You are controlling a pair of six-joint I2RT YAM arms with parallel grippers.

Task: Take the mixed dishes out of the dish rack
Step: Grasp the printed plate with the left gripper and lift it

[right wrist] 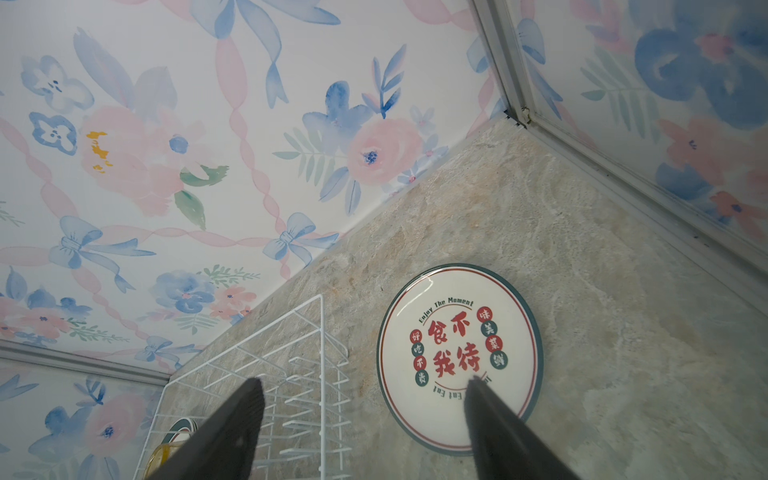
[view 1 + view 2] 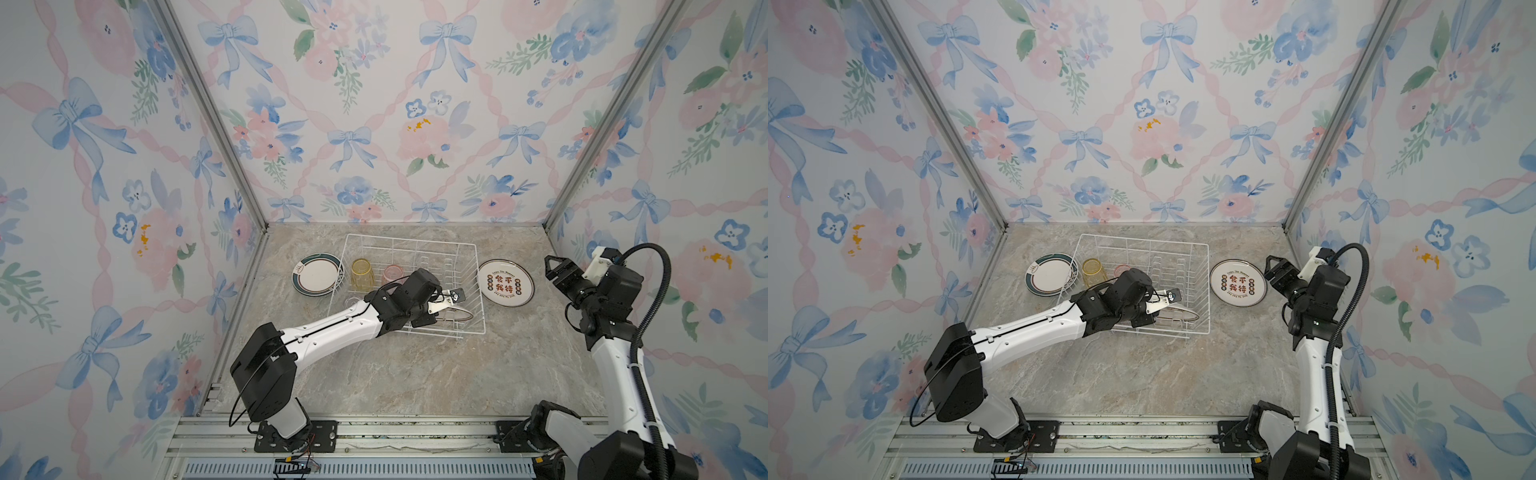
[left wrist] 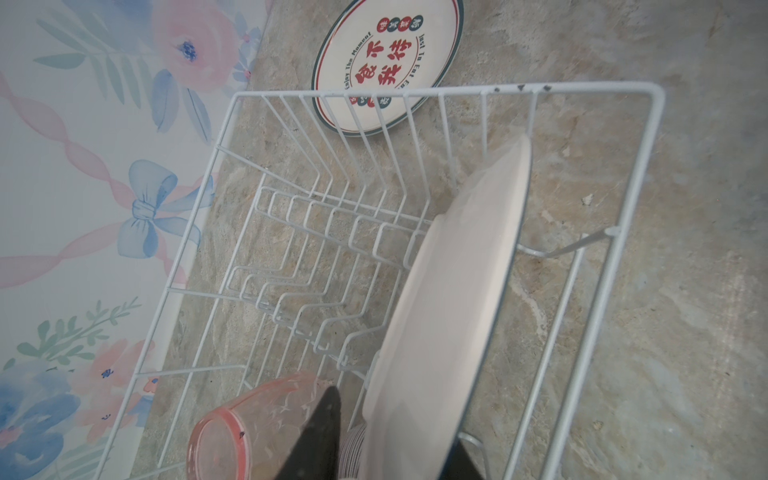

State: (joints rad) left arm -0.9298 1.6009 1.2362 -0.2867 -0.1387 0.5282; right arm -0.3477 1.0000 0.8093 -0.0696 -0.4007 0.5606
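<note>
The white wire dish rack (image 2: 480, 286) (image 2: 1208, 286) stands mid-table. In it a white plate (image 2: 461, 314) (image 3: 457, 291) stands on edge near the front right corner. My left gripper (image 2: 451, 305) (image 3: 395, 419) reaches into the rack with one finger on each side of this plate, closing on it. Also in the rack are a yellow tumbler (image 2: 363, 274), a pink tumbler (image 2: 392, 274) (image 3: 249, 424), a faint clear tumbler (image 2: 353, 301) and a ribbed bowl (image 3: 353, 449). My right gripper (image 2: 552, 266) (image 1: 365, 381) hangs open and holds nothing, right of the rack.
A green-rimmed plate (image 2: 318, 274) lies flat on the stone table left of the rack. A red-lettered plate (image 2: 505, 282) (image 1: 457, 357) lies flat to its right, below my right gripper. Floral walls close in the back and both sides.
</note>
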